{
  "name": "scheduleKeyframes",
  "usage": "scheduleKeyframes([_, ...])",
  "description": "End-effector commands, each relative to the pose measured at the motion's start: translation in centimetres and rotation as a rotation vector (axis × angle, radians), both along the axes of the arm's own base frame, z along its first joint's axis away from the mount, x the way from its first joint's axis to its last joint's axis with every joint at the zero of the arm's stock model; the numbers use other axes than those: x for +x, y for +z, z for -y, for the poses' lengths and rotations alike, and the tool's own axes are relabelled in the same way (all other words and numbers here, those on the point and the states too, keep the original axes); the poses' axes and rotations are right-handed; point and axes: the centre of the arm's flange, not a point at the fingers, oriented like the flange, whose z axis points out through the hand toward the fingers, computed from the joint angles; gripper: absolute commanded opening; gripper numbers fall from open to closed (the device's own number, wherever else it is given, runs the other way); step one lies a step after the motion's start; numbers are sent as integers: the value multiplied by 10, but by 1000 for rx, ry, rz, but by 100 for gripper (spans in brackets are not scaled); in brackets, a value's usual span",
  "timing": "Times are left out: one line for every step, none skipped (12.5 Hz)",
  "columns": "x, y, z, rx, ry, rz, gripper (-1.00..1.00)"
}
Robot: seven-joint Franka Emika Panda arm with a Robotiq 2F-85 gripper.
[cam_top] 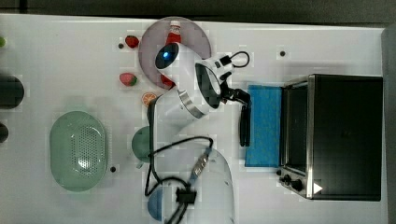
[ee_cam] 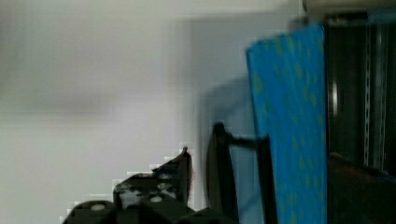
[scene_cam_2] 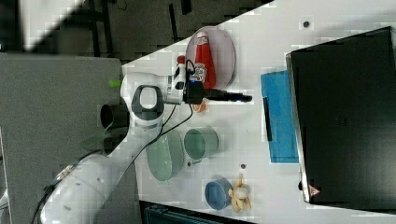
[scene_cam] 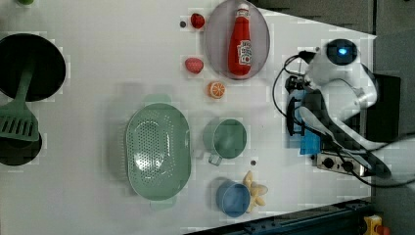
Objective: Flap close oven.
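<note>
My jaws (cam_top: 243, 122) stand wide apart w/ nothing between them, hanging just off the free edge of the flap door (cam_top: 264, 125). The oven (cam_top: 343, 135) sits at the top view's right end of the white counter (cam_top: 65, 65), mouth facing the top view's left. The door is dropped fully open, sticking out level above the counter, blue-tinted pane up.

The relation that matters: the door's bar handle (scene_cam_2: 266, 118) runs along the free edge, long axis parallel to the oven front, and it lies between me and the oven cavity. So the oven is straight ahead of my jaws, toward the top view's right, and the hinge line is at the far side of the pane, against the silver front frame. In the wrist view the handle (ee_cam: 222, 177) is right beside one finger (ee_cam: 180, 175), close but I can't tell if touching. My read: get under or behind that bar, then swing it up and over toward the frame, approx. following the hinge arc.

Hard to make out: in the top view the handle and my dark fingers merge into one black strip. In the left view my own arm covers most of the oven; only a bit of blue door and the knobs (scene_cam: 337, 163) peek out. The hinge itself isn't visible anywhere.
</note>
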Motion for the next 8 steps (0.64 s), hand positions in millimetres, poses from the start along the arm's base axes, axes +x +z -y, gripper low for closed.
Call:
scheduleKeyframes([14, -27, -14, -85, 146, -47, 100])
scheduleKeyframes([17, -39, -11, -149, 181, -81, 100])
scheduleKeyframes([19, -49, -8, -213, 208, -113, 100])
scheduleKeyframes([21, -59, -5, -270, 226, -144, 100])
scheduleKeyframes([21, -69, -4, -314, 236, -170, 100])
scheduleKeyframes([21, -78, -5, -350, 244, -193, 100])
scheduleKeyframes([19, -87, -7, -384, 242, -201, 100])
scheduleKeyframes([16, -95, -6, -420, 218, -182, 100])
